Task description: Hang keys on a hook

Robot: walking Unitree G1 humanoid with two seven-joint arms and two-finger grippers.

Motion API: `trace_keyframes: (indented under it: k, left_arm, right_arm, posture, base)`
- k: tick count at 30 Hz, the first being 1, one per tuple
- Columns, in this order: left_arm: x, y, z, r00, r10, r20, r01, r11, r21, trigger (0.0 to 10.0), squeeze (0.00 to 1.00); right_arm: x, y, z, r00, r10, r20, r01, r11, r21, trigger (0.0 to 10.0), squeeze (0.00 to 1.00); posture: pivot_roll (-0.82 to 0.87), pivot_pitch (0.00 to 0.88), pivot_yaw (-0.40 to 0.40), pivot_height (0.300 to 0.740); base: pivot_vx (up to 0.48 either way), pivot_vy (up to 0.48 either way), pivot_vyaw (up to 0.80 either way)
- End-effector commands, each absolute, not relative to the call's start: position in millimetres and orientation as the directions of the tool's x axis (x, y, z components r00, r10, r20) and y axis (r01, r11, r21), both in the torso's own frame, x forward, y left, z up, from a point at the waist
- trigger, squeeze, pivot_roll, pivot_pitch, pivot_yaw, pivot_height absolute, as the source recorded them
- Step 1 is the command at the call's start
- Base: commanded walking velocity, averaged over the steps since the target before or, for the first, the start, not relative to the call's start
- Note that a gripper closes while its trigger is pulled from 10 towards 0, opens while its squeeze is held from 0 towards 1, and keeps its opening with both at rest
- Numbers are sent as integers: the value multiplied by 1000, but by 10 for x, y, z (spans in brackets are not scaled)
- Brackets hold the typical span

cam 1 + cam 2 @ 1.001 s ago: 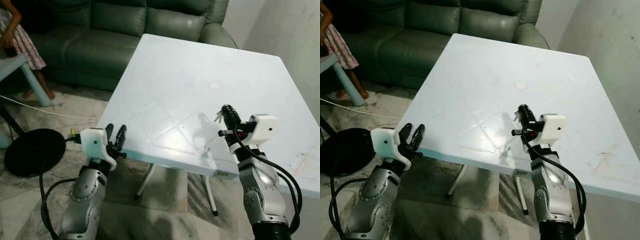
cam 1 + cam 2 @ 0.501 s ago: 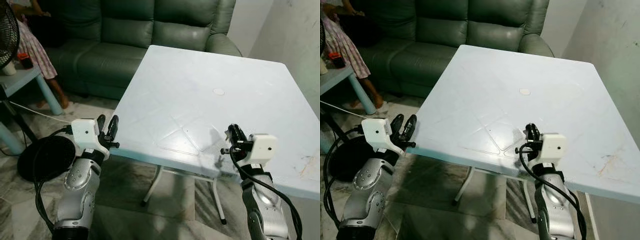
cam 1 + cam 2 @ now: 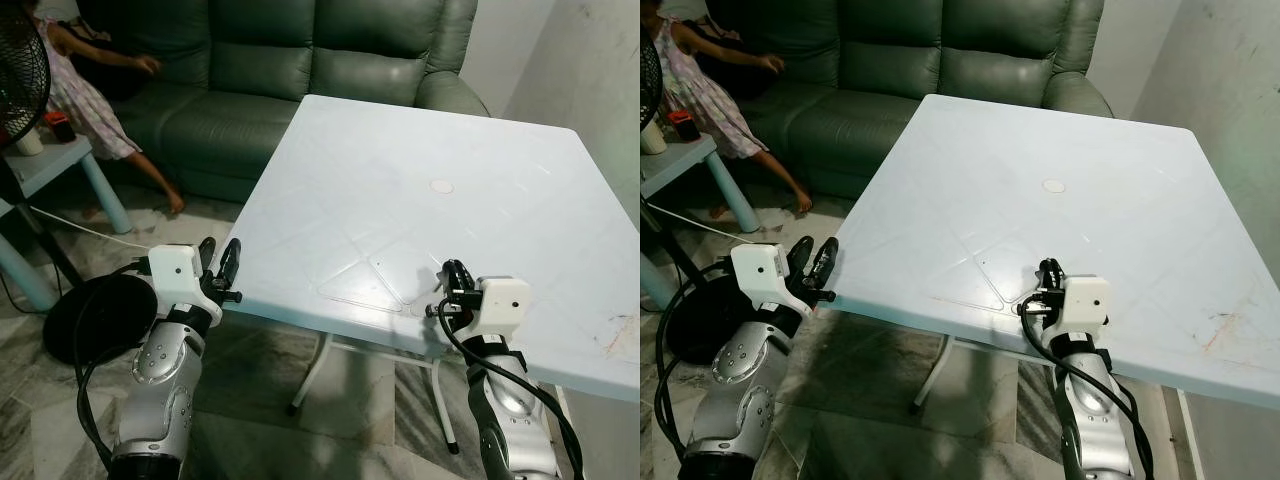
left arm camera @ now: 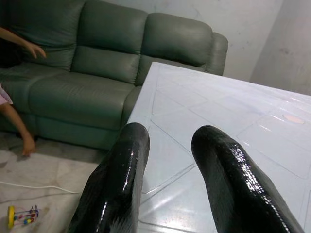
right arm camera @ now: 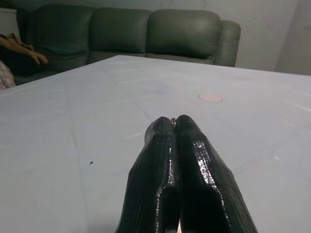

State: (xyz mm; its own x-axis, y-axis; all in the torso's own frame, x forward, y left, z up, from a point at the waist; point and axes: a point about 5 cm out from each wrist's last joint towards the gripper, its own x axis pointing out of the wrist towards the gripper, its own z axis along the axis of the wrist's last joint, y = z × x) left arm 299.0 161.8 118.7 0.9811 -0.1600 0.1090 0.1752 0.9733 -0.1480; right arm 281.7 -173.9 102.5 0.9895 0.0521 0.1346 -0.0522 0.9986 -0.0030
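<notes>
Over the last second the head camera has tilted up: more of the sofa and the standing fan come into view, and the white counter sits lower in the view, though about as far off as before. The right gripper, which was raised over the counter with a small glint of metal at its tip, now sits lower, at the near edge.

In the right wrist view its two black fingers are pressed together, and a thin sliver of metal, probably the keys, peeks out at the very tip. They are therefore most likely pinched in the right gripper, above the counter's near edge. Too little shows to judge their long axis; the visible bit points forward along the fingers, toward the sofa.

The left gripper hangs beside the counter's left corner with its fingers parted, holding nothing.

No hook can be seen, so the robot likely has to turn and find it; hanging is not yet begun.
</notes>
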Motion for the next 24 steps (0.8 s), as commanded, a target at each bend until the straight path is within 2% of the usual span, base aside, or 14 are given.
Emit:
trace_keyframes:
  k: [1, 24]
  left_arm:
    - [3038, 1577, 1218, 978, -169, 121, 186, 972, -144, 10000, 0]
    - [3172, 1535, 1196, 980, -154, 128, 175, 969, -175, 10000, 0]
  right_arm:
    - [2849, -1777, 1000, 993, 34, 109, -33, 999, -13, 10000, 0]
    - [2932, -1777, 1116, 990, 38, 135, -30, 998, -60, 10000, 0]
  posture:
    - [84, 0, -34, 740]
    - [67, 0, -48, 740]
  base:
    - [0, 0, -738]
    - [0, 0, -785]
